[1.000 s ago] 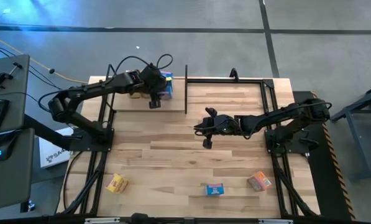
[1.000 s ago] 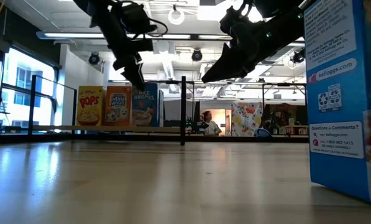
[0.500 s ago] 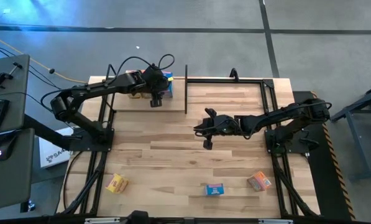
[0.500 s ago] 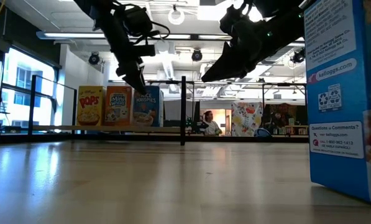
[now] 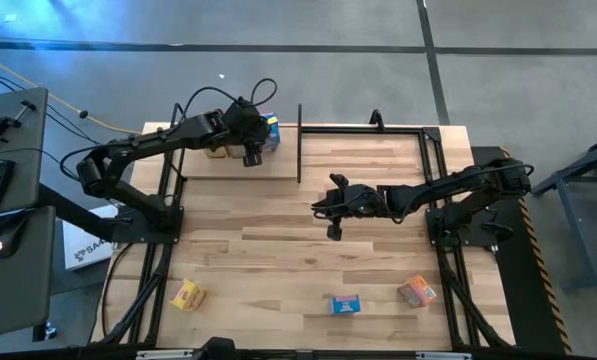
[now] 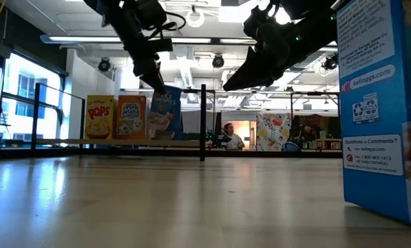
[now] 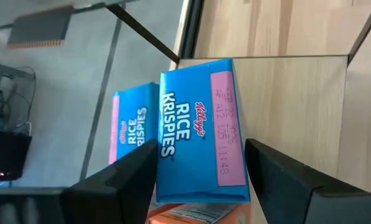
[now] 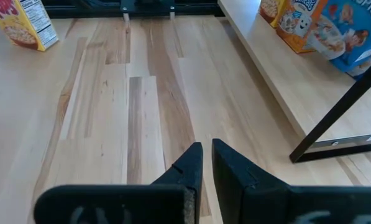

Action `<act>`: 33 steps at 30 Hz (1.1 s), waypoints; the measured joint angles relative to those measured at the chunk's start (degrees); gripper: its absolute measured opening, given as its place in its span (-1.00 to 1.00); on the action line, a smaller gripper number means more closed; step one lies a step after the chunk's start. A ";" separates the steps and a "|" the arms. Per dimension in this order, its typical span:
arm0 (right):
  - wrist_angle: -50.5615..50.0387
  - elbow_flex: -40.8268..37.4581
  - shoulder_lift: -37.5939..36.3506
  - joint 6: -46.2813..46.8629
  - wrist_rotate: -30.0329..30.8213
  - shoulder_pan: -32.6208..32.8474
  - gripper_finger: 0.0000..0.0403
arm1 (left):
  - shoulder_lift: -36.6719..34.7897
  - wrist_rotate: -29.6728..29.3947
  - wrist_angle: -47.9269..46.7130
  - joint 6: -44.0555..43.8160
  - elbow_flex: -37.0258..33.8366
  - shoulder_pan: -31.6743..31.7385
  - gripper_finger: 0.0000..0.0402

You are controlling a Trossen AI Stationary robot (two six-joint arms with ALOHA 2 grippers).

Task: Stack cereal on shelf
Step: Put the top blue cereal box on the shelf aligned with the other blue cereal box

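Overhead, left gripper [image 5: 250,156] above blue cereal box [image 7: 197,130]

Yellow, orange and two blue cereal boxes [image 6: 130,117], one tilted, stand on the shelf [image 6: 116,143]; three others [image 5: 347,304] lie on the counter [image 5: 278,250].

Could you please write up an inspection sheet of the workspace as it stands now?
Surface: slatted wooden table, mostly bare.
Job's things: four cereal boxes on the shelf: yellow box, orange box, and two blue Rice Krispies boxes, one of which is tilted. Three more boxes stand along the table's near edge.
Clutter: nothing seen.
Grippers: left gripper open, directly above the tilted blue box; right gripper shut, hanging over mid-table, holding nothing.
Cables: black cable loops over the left arm.
Surroundings: person far behind; desk with a keyboard beside the table.
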 joint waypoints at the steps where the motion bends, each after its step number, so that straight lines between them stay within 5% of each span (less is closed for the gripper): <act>1: 0.00 0.00 0.00 0.00 0.00 0.00 -0.89 | 0.08 0.02 -0.35 -0.39 0.00 0.17 0.15; 33: 0.02 0.00 0.00 0.03 -1.16 0.01 -0.89 | 0.16 0.80 3.16 -4.95 -3.76 0.63 0.16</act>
